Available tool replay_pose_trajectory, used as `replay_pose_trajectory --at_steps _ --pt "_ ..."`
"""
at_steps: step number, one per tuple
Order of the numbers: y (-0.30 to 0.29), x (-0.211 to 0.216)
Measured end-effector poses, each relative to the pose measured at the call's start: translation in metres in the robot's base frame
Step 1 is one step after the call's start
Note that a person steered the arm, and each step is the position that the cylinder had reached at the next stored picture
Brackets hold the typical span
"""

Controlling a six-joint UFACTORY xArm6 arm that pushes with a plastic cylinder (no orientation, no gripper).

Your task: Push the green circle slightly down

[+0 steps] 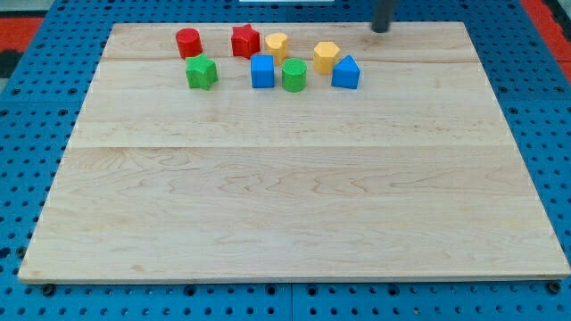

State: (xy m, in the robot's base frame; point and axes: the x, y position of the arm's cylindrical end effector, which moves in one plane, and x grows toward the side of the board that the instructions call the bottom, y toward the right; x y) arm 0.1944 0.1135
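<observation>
The green circle (293, 75) stands near the view's top of the wooden board (294, 205), between a blue cube (262, 70) on its left and a blue triangular block (346, 72) on its right. A yellow heart (277, 45) sits just above it. My tip (382, 28) is at the board's top edge, up and to the right of the green circle and well apart from it.
A red cylinder (188, 42), a red star (245, 41), a green star (202, 72) and a yellow hexagon (326, 56) lie in the same cluster. Blue pegboard (27, 134) surrounds the board.
</observation>
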Motion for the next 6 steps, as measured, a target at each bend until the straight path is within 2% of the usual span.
replay_pose_trajectory --at_steps 1,2,4,6 --pt "-0.036 -0.001" --pt "-0.052 0.015" --pt "-0.054 0.027" --pt "-0.102 0.061"
